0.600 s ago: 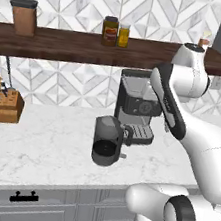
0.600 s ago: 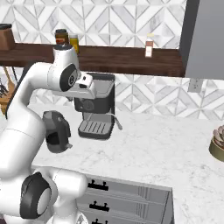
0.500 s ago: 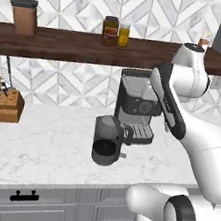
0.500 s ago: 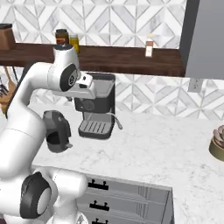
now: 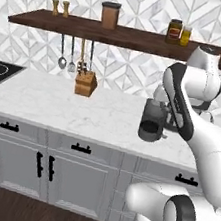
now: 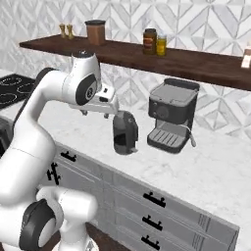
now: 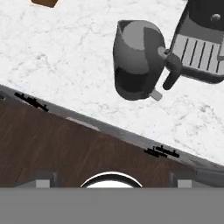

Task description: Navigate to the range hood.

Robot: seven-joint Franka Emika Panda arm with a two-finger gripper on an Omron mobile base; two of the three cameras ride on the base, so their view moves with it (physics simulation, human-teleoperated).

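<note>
The worktop [image 5: 57, 106] looks like smooth white marble with faint grey veining, and the shelf [image 5: 70, 25] above it is dark brown wood. The kettle [image 7: 138, 59] is matt dark grey, the knife block [image 5: 86, 84] pale wood, and the cooktop [image 6: 14, 86] glossy black.

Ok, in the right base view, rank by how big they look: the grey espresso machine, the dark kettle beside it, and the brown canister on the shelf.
1. Grey boxy espresso machine.
2. Dark rounded kettle.
3. Brown lidded canister, though it stands farther from the camera, so its true size is unsure.

Kettle [image 6: 124, 132] left of coffee machine [image 6: 171, 115]
</note>
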